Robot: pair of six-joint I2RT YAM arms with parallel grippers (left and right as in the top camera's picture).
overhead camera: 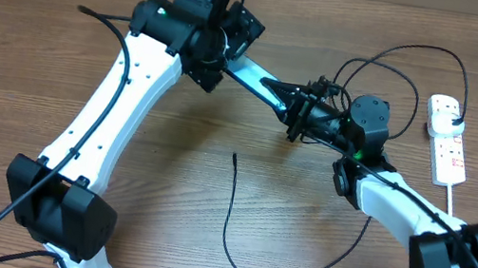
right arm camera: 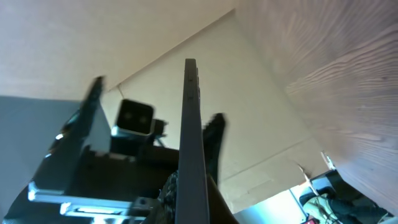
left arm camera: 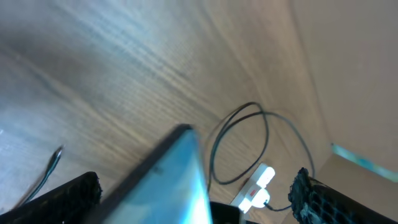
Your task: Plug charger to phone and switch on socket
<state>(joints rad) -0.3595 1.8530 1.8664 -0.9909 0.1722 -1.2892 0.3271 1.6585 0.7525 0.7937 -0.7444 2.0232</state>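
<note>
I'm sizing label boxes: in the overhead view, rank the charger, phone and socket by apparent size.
1. charger: its cable spans most.
2. phone and socket: alike in length; the phone is tilted and held off the table, nearer the camera, so I won't rank them.

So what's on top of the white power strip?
A white plug sits at one end of the white elongated power strip, its thin black cable looping off. The outlet beneath is covered.

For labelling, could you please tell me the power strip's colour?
The power strip is white with reddish switch markings; best seen overhead.
</note>
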